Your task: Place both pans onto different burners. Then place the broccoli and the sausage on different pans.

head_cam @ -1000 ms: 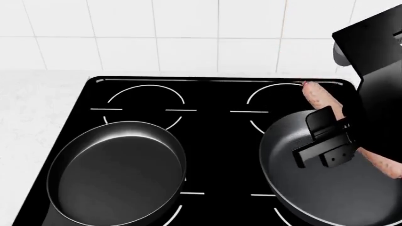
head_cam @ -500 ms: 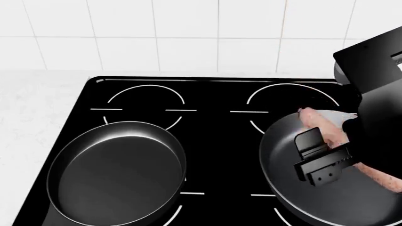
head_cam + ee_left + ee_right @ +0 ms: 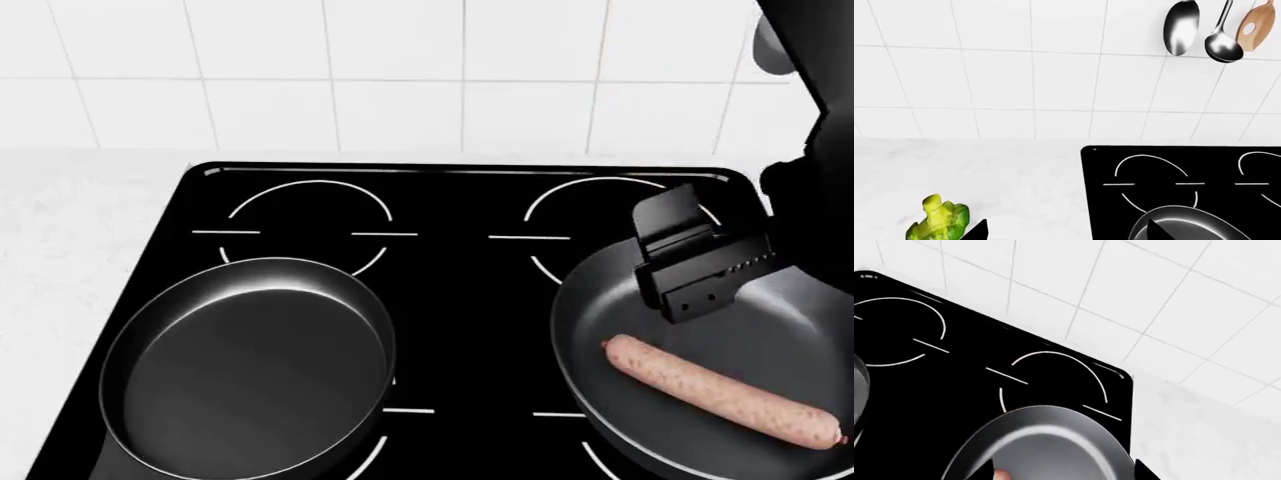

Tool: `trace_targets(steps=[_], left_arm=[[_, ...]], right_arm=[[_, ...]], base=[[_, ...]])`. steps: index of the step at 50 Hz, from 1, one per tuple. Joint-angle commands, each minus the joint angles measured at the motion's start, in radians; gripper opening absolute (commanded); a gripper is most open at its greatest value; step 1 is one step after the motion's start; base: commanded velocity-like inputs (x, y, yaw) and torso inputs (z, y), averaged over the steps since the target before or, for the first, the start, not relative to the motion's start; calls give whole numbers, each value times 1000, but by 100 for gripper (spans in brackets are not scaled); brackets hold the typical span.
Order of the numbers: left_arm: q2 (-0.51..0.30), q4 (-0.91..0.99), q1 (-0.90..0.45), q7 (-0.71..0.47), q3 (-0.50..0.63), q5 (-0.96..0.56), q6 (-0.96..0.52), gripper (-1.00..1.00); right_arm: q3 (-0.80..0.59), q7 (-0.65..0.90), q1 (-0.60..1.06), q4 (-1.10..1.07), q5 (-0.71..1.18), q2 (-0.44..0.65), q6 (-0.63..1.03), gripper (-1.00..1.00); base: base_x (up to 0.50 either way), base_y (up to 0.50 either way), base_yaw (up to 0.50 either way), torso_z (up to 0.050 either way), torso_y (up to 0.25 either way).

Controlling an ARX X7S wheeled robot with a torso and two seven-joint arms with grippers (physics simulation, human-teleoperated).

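Two dark pans sit on the front burners of the black cooktop (image 3: 454, 270). The left pan (image 3: 247, 370) holds nothing. In the right pan (image 3: 594, 315) the pink sausage (image 3: 721, 392) lies flat, free of any grip. My right gripper (image 3: 687, 258) hangs open above that pan's far edge. In the right wrist view the gripper (image 3: 1066, 475) looks down on the pan (image 3: 1047, 440) and one sausage tip (image 3: 1002, 475). The broccoli (image 3: 939, 224) rests on the white counter left of the cooktop, beside my open left gripper (image 3: 1067, 235). The two back burners (image 3: 311, 222) (image 3: 601, 210) are bare.
White tiled wall (image 3: 400, 70) runs behind the cooktop. Two metal spoons (image 3: 1182, 27) (image 3: 1223, 45) and a wooden spatula (image 3: 1256, 27) hang on it. White counter (image 3: 987, 175) lies left of the cooktop and another stretch (image 3: 1201, 440) to its right.
The right gripper has let go of the sausage, which now lies in the right pan. The gripper has risen and moved back toward the wall.
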Motion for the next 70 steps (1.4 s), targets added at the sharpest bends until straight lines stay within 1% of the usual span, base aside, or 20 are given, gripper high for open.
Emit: trace_targets(steps=[1, 5, 10, 14, 22, 23, 24, 27, 32, 34, 35, 36, 37, 40, 46, 51, 55, 56, 58, 70], left_arm=[[25, -15, -16, 17, -22, 36, -22, 100], [20, -18, 4, 29, -22, 80, -9, 100], [28, -49, -16, 38, -12, 176, -37, 100], [34, -72, -21, 40, -5, 205, -45, 100], [55, -146, -146, 25, 1, 275, -134, 100], [55, -151, -150, 20, 4, 282, -140, 100], [54, -147, -164, 3, 24, 339, -169, 100], [65, -196, -166, 31, 28, 351, -169, 100], [122, -296, -196, 49, 55, 388, -194, 100], [157, -338, -223, 57, 75, 419, -217, 100], [166, -342, -237, 69, 91, 458, -230, 100], [186, -397, -240, 65, 93, 443, -232, 100], [202, -426, -246, 87, 111, 481, -234, 100], [228, -490, -237, 111, 123, 494, -227, 100], [285, -595, -242, 203, 175, 601, -203, 100], [306, -633, -226, 237, 196, 643, -176, 100], [338, -692, -230, 280, 221, 694, -151, 100], [348, -699, -229, 299, 240, 731, -132, 100], [366, -734, -219, 321, 245, 743, -113, 100], [427, -840, -164, 377, 284, 822, -20, 100]], right_arm=[[91, 100, 4, -127, 112, 37, -71, 100], [116, 136, 1, -177, 141, 42, -116, 100], [139, 198, 30, -223, 204, 81, -128, 100], [146, 231, 57, -235, 240, 98, -122, 100], [164, 256, 105, -233, 273, 111, -119, 100], [165, 256, 103, -233, 271, 111, -121, 100], [164, 256, 100, -233, 269, 111, -123, 100], [169, 247, 90, -236, 260, 117, -132, 100], [170, 227, 66, -237, 233, 119, -144, 100], [171, 217, 54, -239, 222, 120, -153, 100], [171, 214, 50, -240, 220, 120, -155, 100], [171, 209, 42, -239, 212, 120, -161, 100], [171, 204, 39, -237, 205, 117, -165, 100], [170, 196, 30, -235, 193, 112, -169, 100], [165, 187, 29, -224, 179, 102, -165, 100], [159, 178, 24, -215, 167, 89, -164, 100], [156, 174, 32, -206, 162, 77, -159, 100], [157, 174, 34, -205, 162, 77, -158, 100], [158, 177, 30, -211, 167, 81, -163, 100], [157, 175, 14, -215, 160, 90, -170, 100]], base=[[0, 0, 0, 0, 0], [0, 0, 0, 0, 0], [0, 0, 0, 0, 0], [0, 0, 0, 0, 0], [0, 0, 0, 0, 0], [0, 0, 0, 0, 0], [0, 0, 0, 0, 0], [0, 0, 0, 0, 0], [0, 0, 0, 0, 0], [0, 0, 0, 0, 0], [0, 0, 0, 0, 0], [0, 0, 0, 0, 0], [0, 0, 0, 0, 0], [0, 0, 0, 0, 0], [0, 0, 0, 0, 0], [0, 0, 0, 0, 0], [0, 0, 0, 0, 0], [0, 0, 0, 0, 0], [0, 0, 0, 0, 0], [0, 0, 0, 0, 0]])
